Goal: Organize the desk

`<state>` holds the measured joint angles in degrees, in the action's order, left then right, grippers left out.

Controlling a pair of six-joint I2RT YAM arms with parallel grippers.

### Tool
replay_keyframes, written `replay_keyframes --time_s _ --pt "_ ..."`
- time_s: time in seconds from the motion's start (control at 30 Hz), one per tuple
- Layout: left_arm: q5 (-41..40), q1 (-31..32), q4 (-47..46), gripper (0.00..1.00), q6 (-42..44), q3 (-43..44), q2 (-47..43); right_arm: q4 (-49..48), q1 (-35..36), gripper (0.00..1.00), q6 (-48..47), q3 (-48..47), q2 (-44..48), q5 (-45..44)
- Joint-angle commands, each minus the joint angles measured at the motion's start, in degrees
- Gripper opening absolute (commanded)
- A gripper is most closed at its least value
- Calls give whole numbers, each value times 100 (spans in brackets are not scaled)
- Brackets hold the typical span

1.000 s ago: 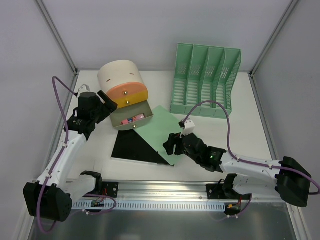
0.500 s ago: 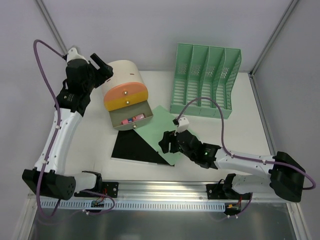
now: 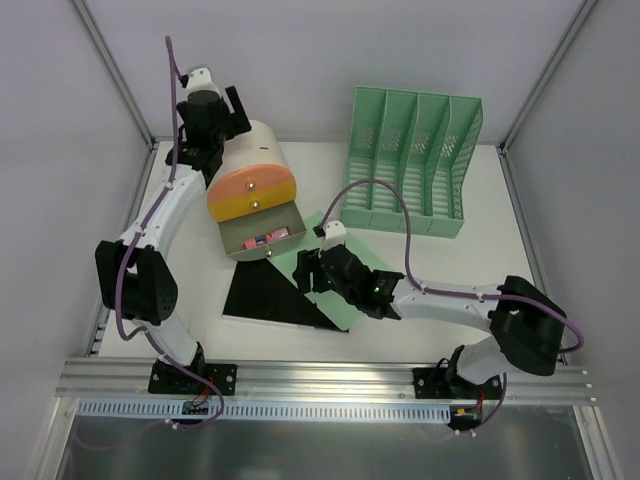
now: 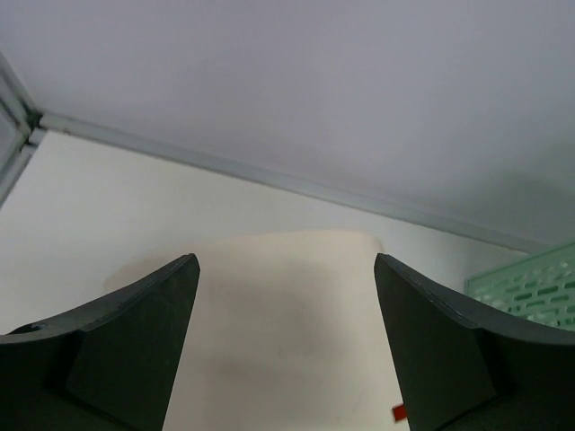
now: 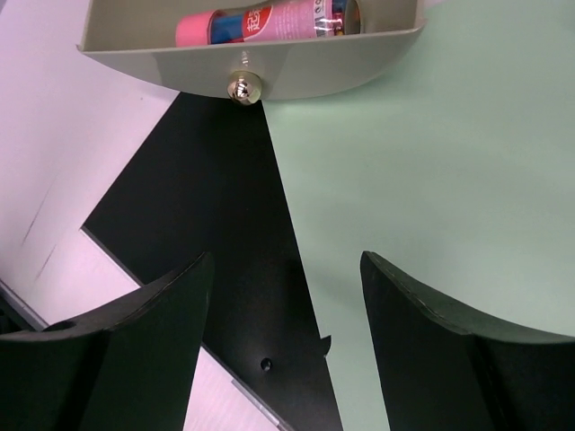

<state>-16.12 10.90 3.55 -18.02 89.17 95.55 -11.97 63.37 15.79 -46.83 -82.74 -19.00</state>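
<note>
The left gripper (image 4: pixel 286 269) is hovering wide open above the cream drawer unit (image 3: pixel 247 148). The right gripper (image 5: pixel 286 268) is spreading wide over the green sheet (image 5: pixel 431 162).

White desk (image 3: pixel 480 250), black sheet (image 3: pixel 258 295), mint-green sheet (image 5: pixel 431 162), slotted mint-green file rack (image 3: pixel 410 165) and cream drawer unit (image 3: pixel 262 148) fronted orange and yellow are seen.

The left arm (image 3: pixel 160 215) and right arm (image 3: pixel 450 298) have white links, black joints, looping purple cables (image 3: pixel 375 183), and dark wedge fingers (image 4: pixel 117 359).
</note>
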Motion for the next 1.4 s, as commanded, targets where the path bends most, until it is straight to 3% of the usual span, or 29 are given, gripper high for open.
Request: replay_keyframes --time_s 0.0,0.13,0.4,0.73,1.37 --pt "-576 202 -883 81 914 750 332 -368 35 71 -199 -405 -338 -103" --pt "-910 317 -593 80 985 1085 693 -446 26 71 -278 -783 -778 -121" --pt "-1253 308 -435 81 853 550 702 -903 -88 72 -191 -1267 -1639 -42" --pt "-928 273 207 79 581 338 816 -1176 -343 72 -59 -1847 -2396 230" --pt "-524 273 533 61 194 -127 685 -1106 -888 72 -287 -3226 -3512 529"
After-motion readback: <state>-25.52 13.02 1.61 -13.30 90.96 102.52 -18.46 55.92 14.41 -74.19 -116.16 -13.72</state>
